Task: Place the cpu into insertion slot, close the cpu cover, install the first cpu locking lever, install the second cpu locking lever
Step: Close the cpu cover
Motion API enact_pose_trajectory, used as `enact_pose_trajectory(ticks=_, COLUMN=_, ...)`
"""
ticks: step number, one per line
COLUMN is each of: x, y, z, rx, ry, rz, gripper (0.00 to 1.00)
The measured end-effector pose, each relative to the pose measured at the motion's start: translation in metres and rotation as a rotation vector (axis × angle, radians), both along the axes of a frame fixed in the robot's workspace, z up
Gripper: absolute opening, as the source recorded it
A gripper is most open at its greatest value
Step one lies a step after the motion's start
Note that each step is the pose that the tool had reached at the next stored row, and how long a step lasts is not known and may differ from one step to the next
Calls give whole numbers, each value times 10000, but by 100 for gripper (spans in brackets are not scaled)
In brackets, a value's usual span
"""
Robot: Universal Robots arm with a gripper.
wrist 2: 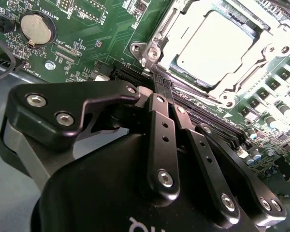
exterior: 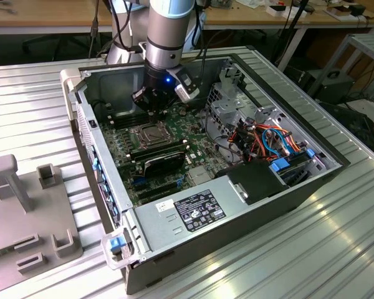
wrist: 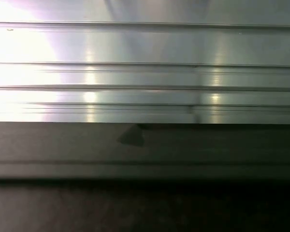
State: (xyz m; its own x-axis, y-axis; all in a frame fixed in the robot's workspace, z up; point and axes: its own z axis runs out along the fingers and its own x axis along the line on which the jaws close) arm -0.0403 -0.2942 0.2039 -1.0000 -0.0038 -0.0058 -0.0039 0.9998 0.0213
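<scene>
The cpu (wrist 2: 217, 43), a flat silver square, lies in the insertion slot (exterior: 146, 132) on the green motherboard. The cpu cover (wrist 2: 167, 48) is down around it as a metal frame, and the chip shows through its window. Thin metal levers run along two sides of the frame, one of them (wrist 2: 157, 29) near the gripper. My gripper (wrist 2: 163, 87) hangs just beside the socket's corner, fingers shut together, and I see nothing between them. In the exterior view the gripper (exterior: 149, 109) stands low over the board just behind the socket.
Black memory sticks (exterior: 159, 149) lie in front of the socket. A power supply (exterior: 193, 208) and coloured cables (exterior: 268, 140) fill the case's near and right parts. A coin battery (wrist 2: 36, 26) sits on the board. A grey fixture (exterior: 25, 205) stands on the ribbed table (wrist: 145, 48).
</scene>
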Motion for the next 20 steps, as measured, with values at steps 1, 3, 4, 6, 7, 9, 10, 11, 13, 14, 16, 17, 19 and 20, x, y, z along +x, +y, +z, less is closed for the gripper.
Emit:
enact_pose_trajectory(ticks=1, x=0, y=0, z=0, rx=0, ry=-1, rz=0, gripper=11)
enact_pose_trajectory(ticks=3, x=1, y=2, z=3, rx=-2, ry=-1, rz=2, gripper=11)
enact_pose_trajectory(ticks=4, x=1, y=4, z=9, rx=-2, ry=-2, rz=3, gripper=11)
enact_pose_trajectory(ticks=6, x=0, y=11, z=30, rx=0, ry=0, rz=1, gripper=11)
enact_pose_trajectory(ticks=7, x=1, y=12, z=32, rx=0, ry=-1, rz=2, gripper=11)
enact_pose_trajectory(ticks=9, x=1, y=13, z=32, rx=3, ry=-2, rz=2, gripper=11)
enact_pose_trajectory(ticks=10, x=0, y=12, z=32, rx=1, ry=-2, rz=2, gripper=11)
enact_pose_trajectory(ticks=11, x=0, y=9, z=33, rx=0, ry=-1, rz=1, gripper=11)
enact_pose_trajectory(ticks=13, x=0, y=-2, z=33, rx=0, ry=0, rz=1, gripper=11)
enact_pose_trajectory(ticks=14, x=0, y=-11, z=33, rx=1, ry=-1, rz=1, gripper=11)
enact_pose_trajectory(ticks=16, x=0, y=-18, z=32, rx=1, ry=-2, rz=0, gripper=11)
enact_pose_trajectory(ticks=17, x=0, y=-18, z=32, rx=0, ry=-1, rz=0, gripper=11)
enact_pose_trajectory(ticks=19, x=0, y=-20, z=33, rx=0, ry=0, rz=0, gripper=11)
enact_pose_trajectory(ticks=20, x=0, y=-20, z=32, rx=0, ry=0, rz=1, gripper=11)
